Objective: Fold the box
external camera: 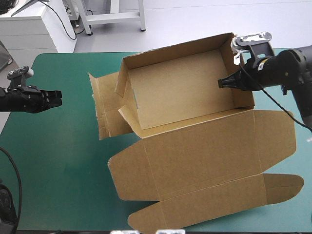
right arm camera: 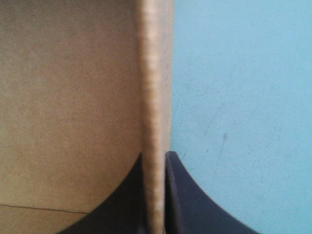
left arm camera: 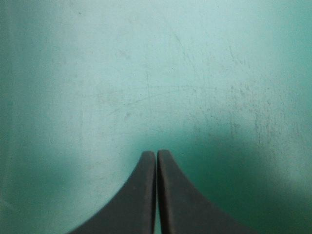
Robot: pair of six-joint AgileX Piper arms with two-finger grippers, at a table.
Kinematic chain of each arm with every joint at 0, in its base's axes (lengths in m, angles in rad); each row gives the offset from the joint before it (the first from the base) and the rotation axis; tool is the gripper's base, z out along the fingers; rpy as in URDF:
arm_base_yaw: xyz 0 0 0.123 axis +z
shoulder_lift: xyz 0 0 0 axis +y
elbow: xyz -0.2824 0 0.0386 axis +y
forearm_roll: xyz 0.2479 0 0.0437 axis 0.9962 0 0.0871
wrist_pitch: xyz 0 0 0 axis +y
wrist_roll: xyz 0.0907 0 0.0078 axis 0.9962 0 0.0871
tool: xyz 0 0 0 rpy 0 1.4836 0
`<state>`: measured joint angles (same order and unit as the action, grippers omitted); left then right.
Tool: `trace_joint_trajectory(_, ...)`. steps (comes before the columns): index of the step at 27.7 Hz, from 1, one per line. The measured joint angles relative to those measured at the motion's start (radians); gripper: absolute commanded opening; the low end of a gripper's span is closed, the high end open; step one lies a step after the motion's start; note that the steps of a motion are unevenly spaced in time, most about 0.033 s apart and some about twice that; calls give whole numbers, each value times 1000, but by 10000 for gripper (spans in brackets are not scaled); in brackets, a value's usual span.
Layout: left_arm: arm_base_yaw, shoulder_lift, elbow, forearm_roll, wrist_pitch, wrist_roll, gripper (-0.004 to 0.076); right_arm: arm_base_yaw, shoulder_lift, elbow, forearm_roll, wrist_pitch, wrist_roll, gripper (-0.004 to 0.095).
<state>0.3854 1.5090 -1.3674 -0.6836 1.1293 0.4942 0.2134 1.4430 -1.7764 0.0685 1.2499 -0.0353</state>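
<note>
The brown box [external camera: 185, 92] stands as an open tray at the table's middle and back, with its far and right walls raised. Its lid [external camera: 204, 156] lies flat toward the front, and a side flap [external camera: 105, 105] is splayed out on the left. My right gripper [external camera: 223, 84] reaches in over the right wall. In the right wrist view this gripper [right arm camera: 155, 155] is shut on the wall's upper edge [right arm camera: 155, 73], one finger inside the box and one outside. My left gripper [external camera: 58, 97] hovers shut over the teal-green cover, well left of the box. The left wrist view shows this gripper [left arm camera: 156, 152] over cover only.
The lid's front flap [external camera: 195, 209] reaches the table's front edge, and its rounded tab [external camera: 287, 185] lies near the right edge. A stretch of teal-green cover [external camera: 58, 151] separates the left gripper from the splayed flap.
</note>
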Motion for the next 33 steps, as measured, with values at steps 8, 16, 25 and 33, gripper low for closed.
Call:
trace_joint_trajectory(8, -71, 31, 0, -66, -24, 0, -8, 0, -70, -3, 93, 0, -4, -2)
trace_joint_trajectory(16, -274, 33, 0, -101, -93, -26, -8, 0, -62, -3, 180, -22, -9, -2)
trace_joint_trajectory(25, -359, 30, 0, -143, -113, -57, -8, 0, -28, -3, 127, -64, -9, -2)
trace_joint_trajectory(33, -359, 11, 0, -365, -16, -3, -8, 0, 23, -3, 82, -96, -7, -2)
